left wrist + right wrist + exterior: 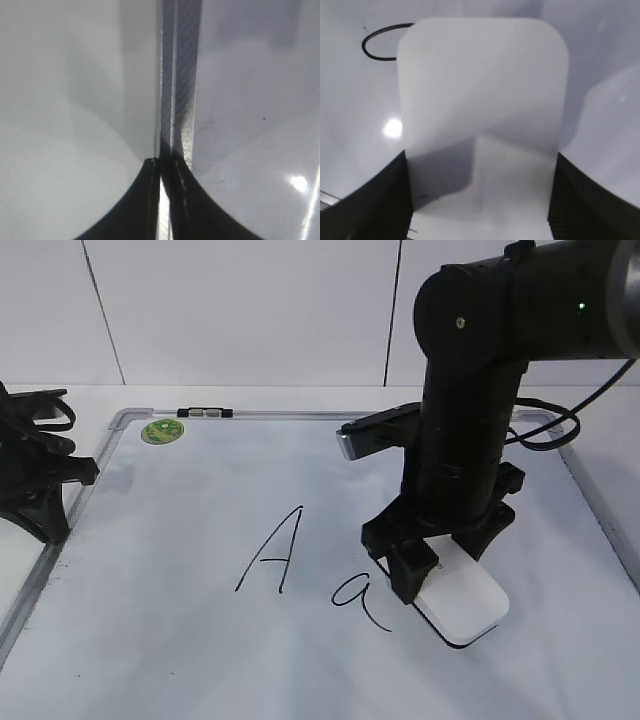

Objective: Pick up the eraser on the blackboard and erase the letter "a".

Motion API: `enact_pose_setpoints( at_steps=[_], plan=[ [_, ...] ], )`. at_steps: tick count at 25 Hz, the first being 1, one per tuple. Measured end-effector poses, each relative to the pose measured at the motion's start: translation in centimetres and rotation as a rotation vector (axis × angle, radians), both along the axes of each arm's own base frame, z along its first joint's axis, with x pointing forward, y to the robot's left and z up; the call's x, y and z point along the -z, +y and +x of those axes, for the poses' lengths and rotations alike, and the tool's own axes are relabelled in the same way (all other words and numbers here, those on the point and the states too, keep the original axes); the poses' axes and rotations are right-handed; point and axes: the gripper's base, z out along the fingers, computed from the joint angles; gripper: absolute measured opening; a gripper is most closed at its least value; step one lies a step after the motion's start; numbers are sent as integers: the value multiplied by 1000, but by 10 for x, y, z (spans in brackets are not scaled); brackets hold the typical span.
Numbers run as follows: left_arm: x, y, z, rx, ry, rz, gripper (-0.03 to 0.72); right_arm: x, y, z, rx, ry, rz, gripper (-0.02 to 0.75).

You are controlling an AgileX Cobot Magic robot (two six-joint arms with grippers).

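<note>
The white eraser (462, 605) lies on the blackboard (200, 640), just right of the small letter "a" (355, 595). My right gripper (440, 565) is shut on the eraser, one finger on each long side. In the right wrist view the eraser (482, 100) fills the middle between the two black fingers (480, 200), and part of the "a" loop (377, 47) shows at upper left. My left gripper (162, 200) is shut and empty over the blackboard's left frame strip (182, 75). In the exterior view it rests at the far left (40, 480).
A taller capital "A" (275, 550) is written left of the small "a". A round green sticker (162, 431) and small clips (205, 413) sit at the board's top left. A cable (545, 430) hangs behind my right arm.
</note>
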Motion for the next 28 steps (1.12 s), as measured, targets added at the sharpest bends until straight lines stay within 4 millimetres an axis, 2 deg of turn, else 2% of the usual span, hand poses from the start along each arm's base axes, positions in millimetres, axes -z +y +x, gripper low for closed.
enact_pose_setpoints(
  at_steps=[16,28],
  plan=[
    [0,0,0,0,0,0,15,30,11,13,0,48,-4,552],
    [0,0,0,0,0,0,15,33,14,18,2,10,24,552]
  ],
)
